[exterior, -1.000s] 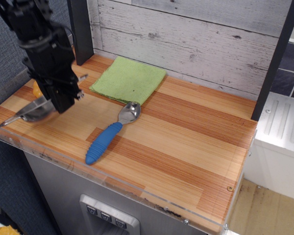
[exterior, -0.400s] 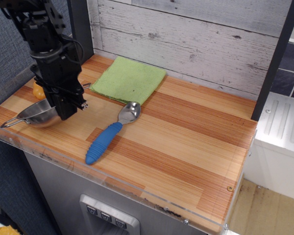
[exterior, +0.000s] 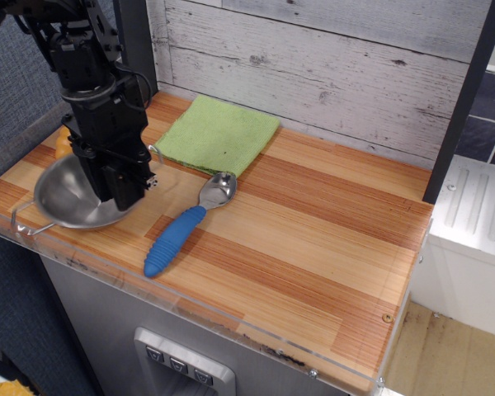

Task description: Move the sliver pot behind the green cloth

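Note:
The silver pot [exterior: 66, 194] sits upright at the table's front left, its bowl open toward the camera. One wire handle points to the front left and one shows past the arm to the back right. My black gripper [exterior: 125, 196] reaches down onto the pot's right rim and hides that side. It looks shut on the rim, but the fingertips are hard to make out. The green cloth [exterior: 217, 134] lies flat at the back near the wall, right of and behind the pot.
A blue-handled metal spoon [exterior: 177, 231] lies just right of the pot, its bowl near the cloth's front corner. A small orange object [exterior: 63, 142] sits behind the pot. Black posts [exterior: 136, 49] stand at the back. A clear lip [exterior: 190, 309] runs along the front edge.
The gripper and the pot have moved right together. The pot, tilted a second ago, is now level with its opening showing.

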